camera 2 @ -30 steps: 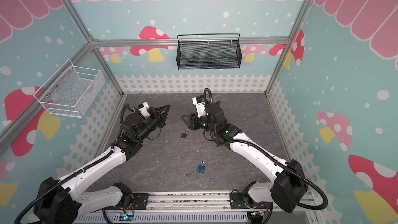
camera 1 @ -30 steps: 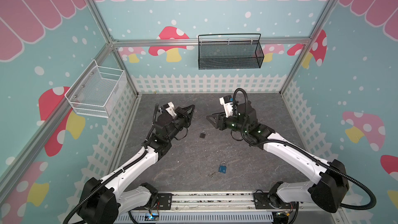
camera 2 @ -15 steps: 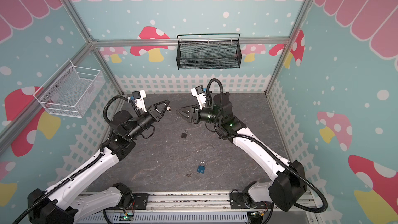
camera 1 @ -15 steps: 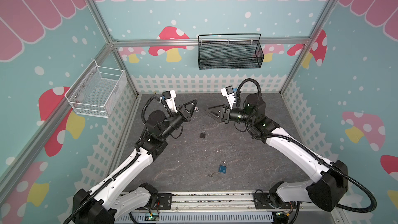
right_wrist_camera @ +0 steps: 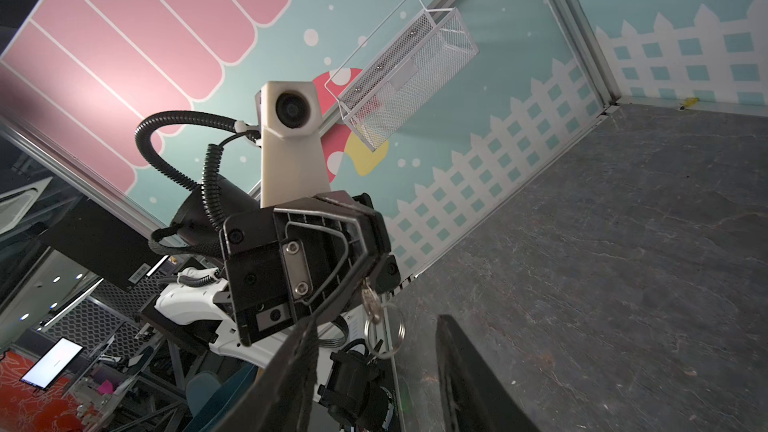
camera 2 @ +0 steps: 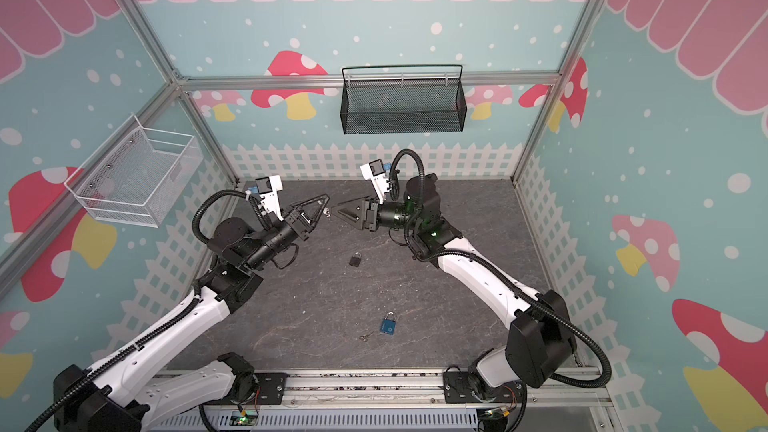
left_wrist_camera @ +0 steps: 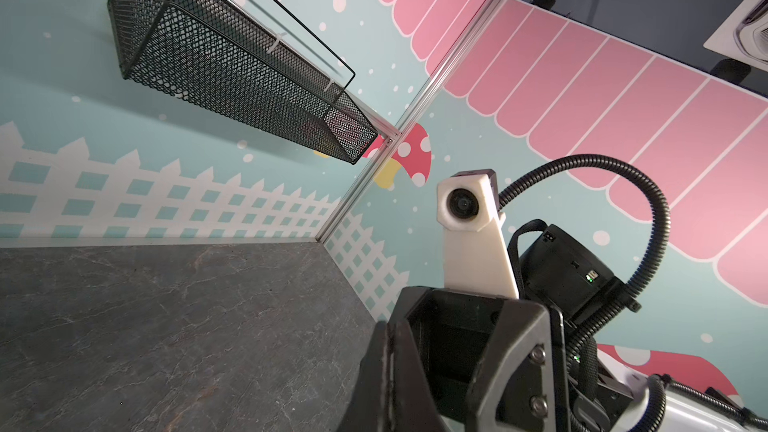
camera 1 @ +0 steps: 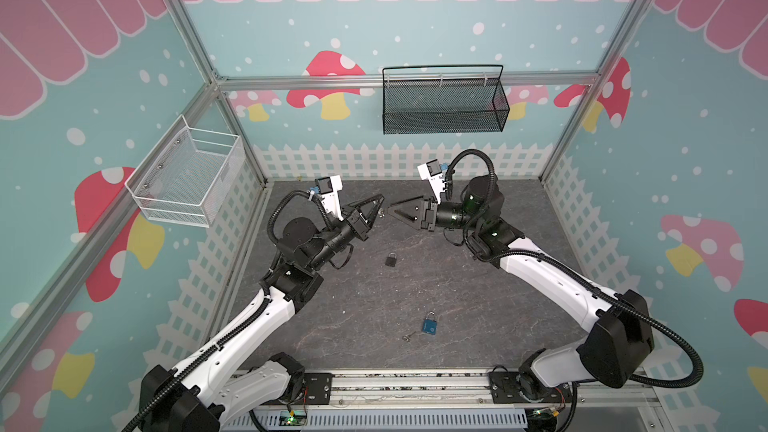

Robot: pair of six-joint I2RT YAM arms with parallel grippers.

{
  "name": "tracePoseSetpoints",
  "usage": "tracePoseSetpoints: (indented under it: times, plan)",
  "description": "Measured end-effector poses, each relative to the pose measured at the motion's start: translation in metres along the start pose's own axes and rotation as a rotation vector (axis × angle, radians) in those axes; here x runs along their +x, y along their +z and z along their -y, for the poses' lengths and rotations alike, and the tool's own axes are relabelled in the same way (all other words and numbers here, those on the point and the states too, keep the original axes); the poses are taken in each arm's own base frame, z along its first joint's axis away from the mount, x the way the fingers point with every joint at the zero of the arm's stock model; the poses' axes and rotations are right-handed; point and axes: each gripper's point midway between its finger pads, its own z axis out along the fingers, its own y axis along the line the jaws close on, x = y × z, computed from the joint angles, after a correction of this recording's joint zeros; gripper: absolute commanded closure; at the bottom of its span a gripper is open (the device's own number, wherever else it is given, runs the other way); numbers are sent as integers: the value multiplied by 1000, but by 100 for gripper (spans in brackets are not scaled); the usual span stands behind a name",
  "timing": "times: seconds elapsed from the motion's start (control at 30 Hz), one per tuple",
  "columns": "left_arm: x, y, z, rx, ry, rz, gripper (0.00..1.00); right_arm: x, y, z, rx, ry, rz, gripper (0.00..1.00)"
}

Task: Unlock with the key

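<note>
My left gripper [camera 1: 379, 200] [camera 2: 326, 200] is shut on a small silver key [right_wrist_camera: 369, 300], whose ring [right_wrist_camera: 384, 331] hangs below the tip. The left wrist view shows the fingers [left_wrist_camera: 390, 361] pressed together and hides the key. My right gripper [camera 1: 391, 211] [camera 2: 338, 212] [right_wrist_camera: 376, 371] is open and faces the left one tip to tip, just short of the key [camera 1: 381, 213], holding nothing. Both hang above the floor. A black padlock [camera 1: 391, 259] [camera 2: 355, 259] lies on the floor below them. A blue padlock [camera 1: 430, 324] [camera 2: 389, 324] lies nearer the front.
A second key with a ring [camera 1: 409, 338] lies beside the blue padlock. A black mesh basket [camera 1: 442, 103] hangs on the back wall and a white wire basket [camera 1: 187, 178] on the left wall. The grey floor [camera 1: 478, 292] is walled on three sides.
Both grippers have risen and now point at each other at the back. The left one has stayed shut on the key. The right jaws remain apart.
</note>
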Motion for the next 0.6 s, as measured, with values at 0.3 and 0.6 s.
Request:
tracePoseSetpoints:
  times: [0.3, 0.6]
  plan:
    - [-3, 3, 10, 55, 1, 14, 100, 6, 11, 3, -32, 26, -13, 59]
    - [-1, 6, 14, 76, 0, 11, 100, 6, 13, 2, -51, 33, -12, 69]
